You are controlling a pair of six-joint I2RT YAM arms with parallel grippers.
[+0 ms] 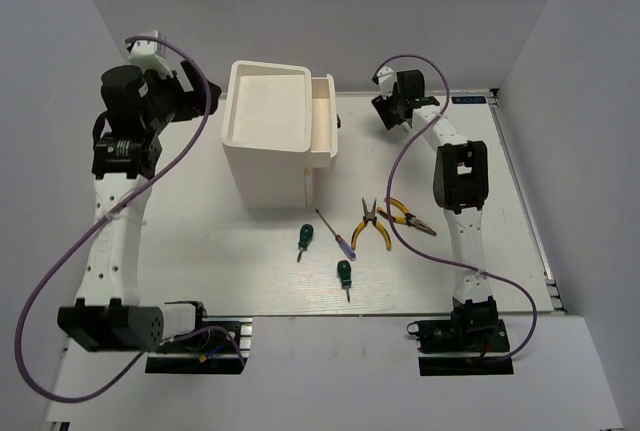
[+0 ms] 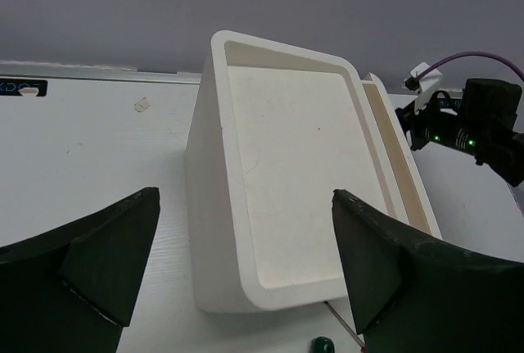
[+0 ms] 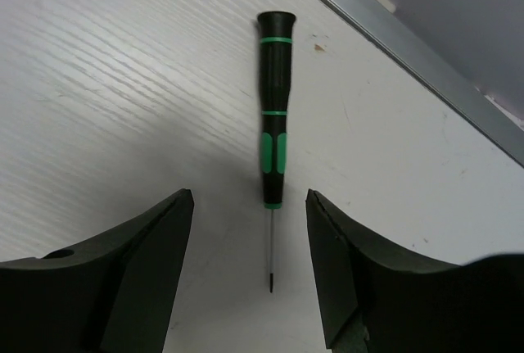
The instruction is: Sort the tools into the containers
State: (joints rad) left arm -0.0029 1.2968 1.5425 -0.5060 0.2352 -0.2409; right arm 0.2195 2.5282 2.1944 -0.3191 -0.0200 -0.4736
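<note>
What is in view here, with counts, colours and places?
cabinet: one, white, far middle of the table
drawer: one, white, pulled out of the cabinet top, rightward
stubby screwdrivers: two, green handles, in front of cabinet
purple screwdriver: one, thin, between them
pliers: two, yellow handles, right of those
dark green screwdriver: one, thin, under right gripper
table: one, white
left gripper: open, left of cabinet
right gripper: open, far right

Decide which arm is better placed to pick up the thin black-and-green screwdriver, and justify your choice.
Right. The right gripper hangs open directly over the thin black-and-green screwdriver, which lies flat, in line with the gap of its jaws. The left gripper, also open, faces the white boxy cabinet instead, away from that tool.
</note>
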